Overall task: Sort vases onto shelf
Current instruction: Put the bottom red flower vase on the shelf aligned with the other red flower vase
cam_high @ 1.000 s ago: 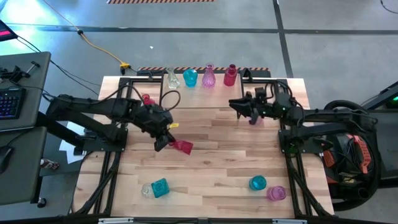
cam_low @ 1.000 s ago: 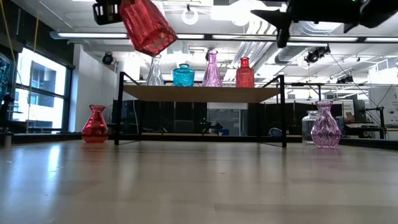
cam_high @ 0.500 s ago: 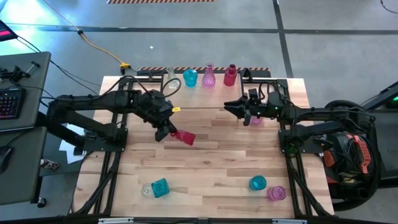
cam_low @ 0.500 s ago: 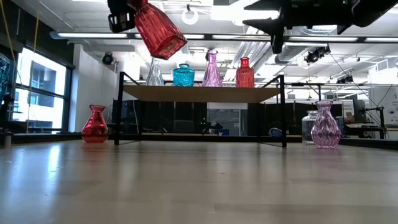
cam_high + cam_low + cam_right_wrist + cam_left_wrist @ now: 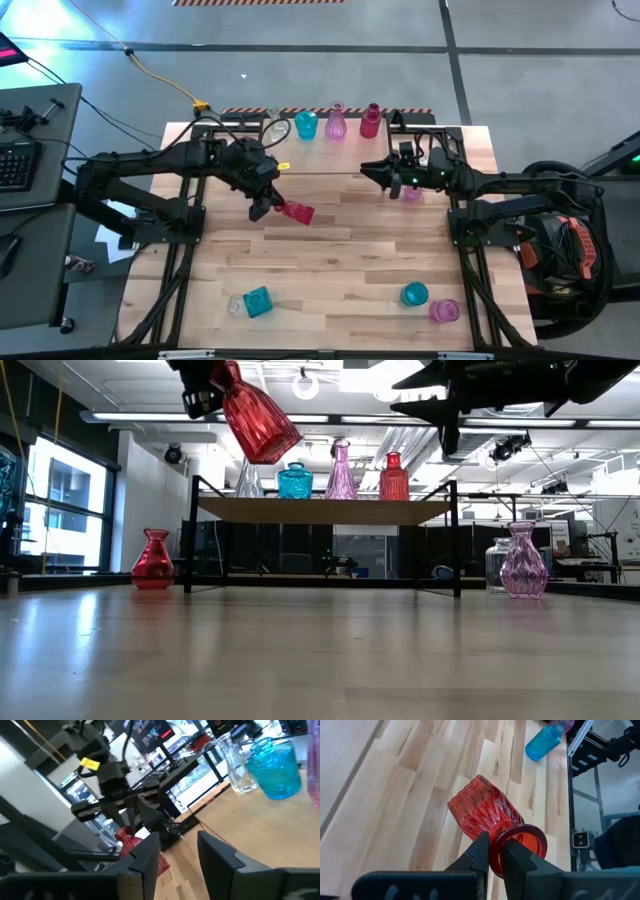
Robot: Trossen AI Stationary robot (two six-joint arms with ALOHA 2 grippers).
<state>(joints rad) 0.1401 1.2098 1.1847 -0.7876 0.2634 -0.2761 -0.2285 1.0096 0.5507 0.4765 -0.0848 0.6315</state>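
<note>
Red ribbed glass is hanging tilted in the air: the left tool (image 5: 492, 852) is pinching the red vase (image 5: 296, 212) by the wall of its flared rim, body angled down, above the counter (image 5: 340, 270) near its centre. The shelf (image 5: 325, 510) is standing toward 12 o'clock, carrying 4 vases in a row: clear vase (image 5: 249, 478), teal vase (image 5: 295, 481), pink vase (image 5: 341, 472), red bottle (image 5: 393, 477). The right tool (image 5: 366, 172) is hovering just in front of the shelf toward 2 o'clock, its fingers (image 5: 145, 854) standing partly apart around nothing. More vases are sitting toward 5 and 7 o'clock near the counter's front edge.
</note>
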